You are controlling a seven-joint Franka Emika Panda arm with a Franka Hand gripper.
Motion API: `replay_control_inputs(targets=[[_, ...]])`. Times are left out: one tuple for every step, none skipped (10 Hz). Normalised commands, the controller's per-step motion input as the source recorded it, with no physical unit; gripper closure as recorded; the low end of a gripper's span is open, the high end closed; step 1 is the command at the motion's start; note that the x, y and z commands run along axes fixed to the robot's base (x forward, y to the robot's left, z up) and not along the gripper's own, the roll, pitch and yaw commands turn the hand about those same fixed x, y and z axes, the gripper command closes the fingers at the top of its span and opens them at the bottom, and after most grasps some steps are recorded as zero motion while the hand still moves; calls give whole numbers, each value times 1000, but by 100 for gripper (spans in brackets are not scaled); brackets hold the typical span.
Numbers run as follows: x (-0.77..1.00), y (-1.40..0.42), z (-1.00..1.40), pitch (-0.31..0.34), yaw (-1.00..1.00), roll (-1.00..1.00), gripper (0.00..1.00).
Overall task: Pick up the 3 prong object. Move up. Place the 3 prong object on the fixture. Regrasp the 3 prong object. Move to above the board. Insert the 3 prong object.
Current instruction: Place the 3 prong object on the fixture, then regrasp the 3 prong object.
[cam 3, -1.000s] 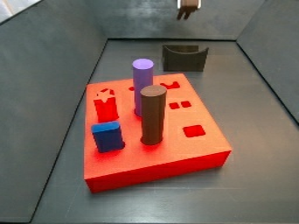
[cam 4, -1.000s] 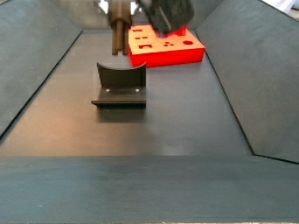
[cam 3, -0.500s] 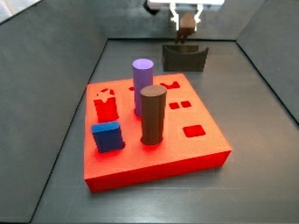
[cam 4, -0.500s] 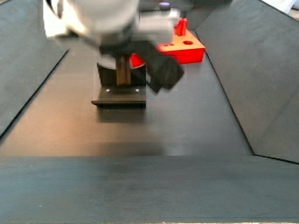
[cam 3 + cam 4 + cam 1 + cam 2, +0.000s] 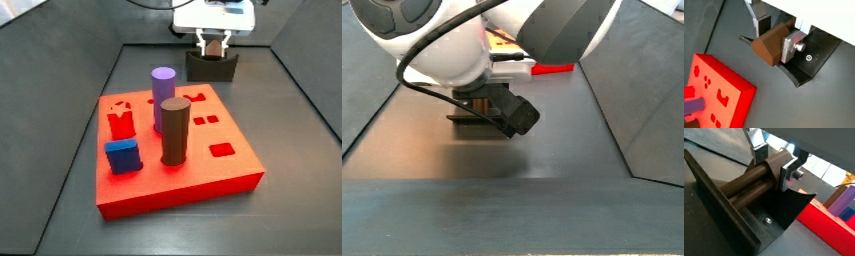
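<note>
Having dropped from above, the end effector (image 5: pixel 775 36), clamped on the 3 prong object (image 5: pixel 769 45), is now setting it on the fixture (image 5: pixel 811 62).

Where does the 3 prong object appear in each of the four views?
Wrist view: 3 prong object between the gripper fingers, over the fixture.
Wrist view: brown bar against the fixture.
Side view: barely seen at the fingers.
Side view: mostly hidden by the arm.
Shared landmark: the fixture.

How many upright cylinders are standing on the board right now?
2. A purple cylinder toward the board's back and a taller brown cylinder near its middle. The gripper holds the 3 prong object at the fixture.
</note>
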Motion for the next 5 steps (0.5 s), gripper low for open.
replay_control_inputs(targets=[[77,99,-308,-56,-119,-126,100],[80,102,-300,-58,-87,-125,100],[81,103,-296,-59,-68,-125,100],[0,0,0,0,0,0,0],[0,0,1000,25,-38,-9,0]])
